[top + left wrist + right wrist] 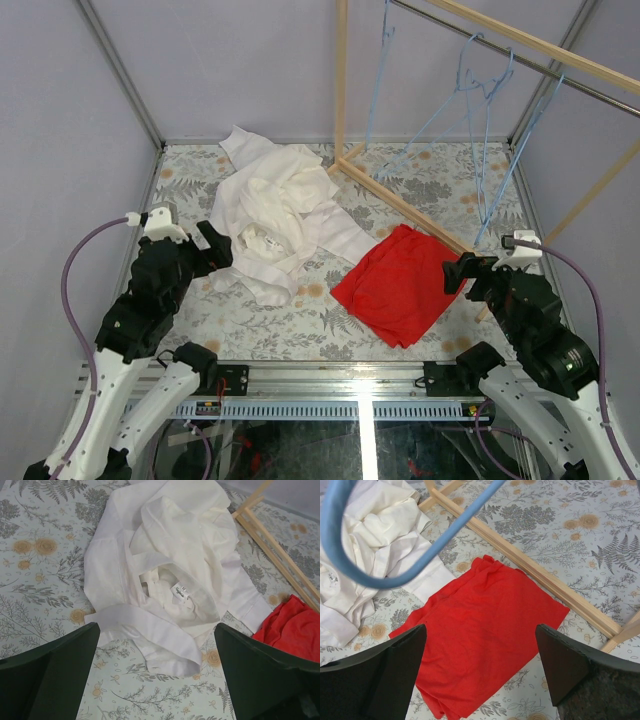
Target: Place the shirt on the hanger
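Floral bench (pixel 300 325) carries the shirt (pixel 107 570), crumpled at far left, neck tag (pixel 181 592) upward. Left tool (pixel 213 247) hovers over it, spread and empty, probably lined up for the collar. Right tool (pixel 458 272), likewise spread, hangs above red cloth (pixel 395 285), near the blue hanger (pixel 380 581).

- Shirt (pixel 165 575): thin white woven cloth, matt, heavily creased.
- Red cloth (pixel 485 630): soft fabric, matt, finely textured.
- Hanger (pixel 332 550): smooth blue coating, slight sheen.
- Rack (pixel 540 577): bare pale wood, smooth.
- Worktop (pixel 45 580): floral printed covering, matt.
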Tool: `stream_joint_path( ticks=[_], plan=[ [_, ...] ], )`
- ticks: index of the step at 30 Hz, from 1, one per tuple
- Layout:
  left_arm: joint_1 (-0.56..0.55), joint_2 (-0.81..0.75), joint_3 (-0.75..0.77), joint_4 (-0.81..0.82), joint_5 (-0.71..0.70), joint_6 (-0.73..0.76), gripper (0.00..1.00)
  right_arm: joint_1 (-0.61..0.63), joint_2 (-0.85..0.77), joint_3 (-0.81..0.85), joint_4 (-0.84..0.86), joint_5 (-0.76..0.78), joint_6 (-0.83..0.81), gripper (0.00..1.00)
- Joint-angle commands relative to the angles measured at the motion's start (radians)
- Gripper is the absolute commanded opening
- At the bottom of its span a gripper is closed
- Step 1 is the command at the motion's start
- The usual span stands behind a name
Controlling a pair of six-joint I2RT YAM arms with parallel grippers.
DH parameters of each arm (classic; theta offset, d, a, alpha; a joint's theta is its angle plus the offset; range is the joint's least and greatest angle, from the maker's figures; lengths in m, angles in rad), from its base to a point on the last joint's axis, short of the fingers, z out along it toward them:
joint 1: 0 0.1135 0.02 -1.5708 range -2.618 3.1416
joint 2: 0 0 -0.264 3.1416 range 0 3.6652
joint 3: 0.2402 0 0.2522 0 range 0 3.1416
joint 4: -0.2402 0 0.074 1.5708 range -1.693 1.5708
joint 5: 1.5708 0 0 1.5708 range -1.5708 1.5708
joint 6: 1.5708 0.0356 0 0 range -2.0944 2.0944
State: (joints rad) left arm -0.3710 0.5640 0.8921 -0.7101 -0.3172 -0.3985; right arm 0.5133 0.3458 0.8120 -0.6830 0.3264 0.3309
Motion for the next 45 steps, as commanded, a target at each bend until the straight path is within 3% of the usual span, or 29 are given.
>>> stream_joint_path(
  ticks=[1,14,25,33,39,45],
  plan=[
    [0.015,0.071,0.05,0.023,-0.033,-0.068,0.99,-0.016,0.054,0.071,0.048,-0.017,0.013,0.98],
    [0.028,0.224,0.081,0.061,0.077,-0.088,1.0,-0.034,0.165,0.153,-0.065,0.057,0.13,0.99],
    [0.035,0.396,0.092,0.131,0.165,-0.128,1.0,-0.038,0.177,0.097,-0.113,0.062,0.277,0.99],
    [0.041,0.387,0.052,0.234,0.229,-0.162,0.95,-0.039,0.274,0.114,-0.152,0.061,0.299,0.99],
    [0.041,0.394,0.042,0.205,0.171,-0.173,0.96,-0.039,0.351,0.09,-0.118,0.037,0.295,1.0],
    [0.041,0.437,0.023,0.178,0.107,-0.202,0.97,-0.039,0.369,0.023,0.008,-0.099,0.285,0.99]
  ],
)
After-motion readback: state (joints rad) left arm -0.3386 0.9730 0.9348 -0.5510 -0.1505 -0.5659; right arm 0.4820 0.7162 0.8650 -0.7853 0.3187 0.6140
